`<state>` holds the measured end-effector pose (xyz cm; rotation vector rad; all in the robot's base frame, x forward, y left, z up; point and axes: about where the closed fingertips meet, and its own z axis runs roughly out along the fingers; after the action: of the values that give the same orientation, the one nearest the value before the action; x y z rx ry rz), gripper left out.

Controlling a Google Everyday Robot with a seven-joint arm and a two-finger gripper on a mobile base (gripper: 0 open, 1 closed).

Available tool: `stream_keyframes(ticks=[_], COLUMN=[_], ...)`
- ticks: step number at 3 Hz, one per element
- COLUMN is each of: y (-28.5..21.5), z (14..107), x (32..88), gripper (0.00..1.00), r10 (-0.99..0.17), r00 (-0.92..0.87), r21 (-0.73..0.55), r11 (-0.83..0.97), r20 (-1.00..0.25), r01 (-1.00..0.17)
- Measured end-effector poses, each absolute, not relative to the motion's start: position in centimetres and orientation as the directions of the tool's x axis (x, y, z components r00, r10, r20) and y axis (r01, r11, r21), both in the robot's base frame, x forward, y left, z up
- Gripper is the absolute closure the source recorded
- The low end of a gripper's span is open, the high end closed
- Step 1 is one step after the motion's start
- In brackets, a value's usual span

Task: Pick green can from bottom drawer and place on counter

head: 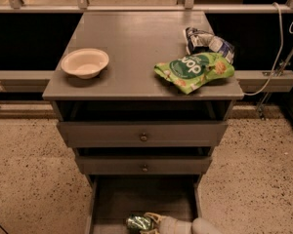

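Observation:
The green can (138, 223) is being lifted off the floor of the open bottom drawer (112, 201), near its front edge at the bottom of the camera view. My gripper (150, 221) reaches into the drawer from the lower right and holds the can's right side. The pale arm (190, 226) behind it is cut off by the frame's bottom edge. The counter (136, 48) is the grey cabinet top above.
On the counter stand a cream bowl (85, 62) at the left, a green snack bag (195, 71) at the right and a blue-white crumpled bag (207, 42) behind it. Two shallower drawers with knobs (143, 137) are partly pulled out above the bottom drawer. A white cable (276, 48) hangs at the right.

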<state>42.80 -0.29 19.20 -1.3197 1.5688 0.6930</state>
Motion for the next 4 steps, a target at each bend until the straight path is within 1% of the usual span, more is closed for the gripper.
stream_keyframes(ticks=[1, 2, 3, 4], y=[-2.1, -3.0, -4.0, -4.7], z=[26.6, 32.5, 41.5, 47.1], x=[44.0, 44.6, 45.2, 44.8], gripper=[1.00, 1.00, 1.00, 1.00], r10=[-0.323, -0.283, -0.265, -0.271], r00=[0.161, 0.242, 0.342, 0.414], r21=[-0.248, -0.304, -0.381, -0.443], r11=[0.251, 0.201, 0.112, 0.049], r20=[-0.933, -0.928, -0.902, -0.869], r01=[-0.936, -0.931, -0.918, -0.895])
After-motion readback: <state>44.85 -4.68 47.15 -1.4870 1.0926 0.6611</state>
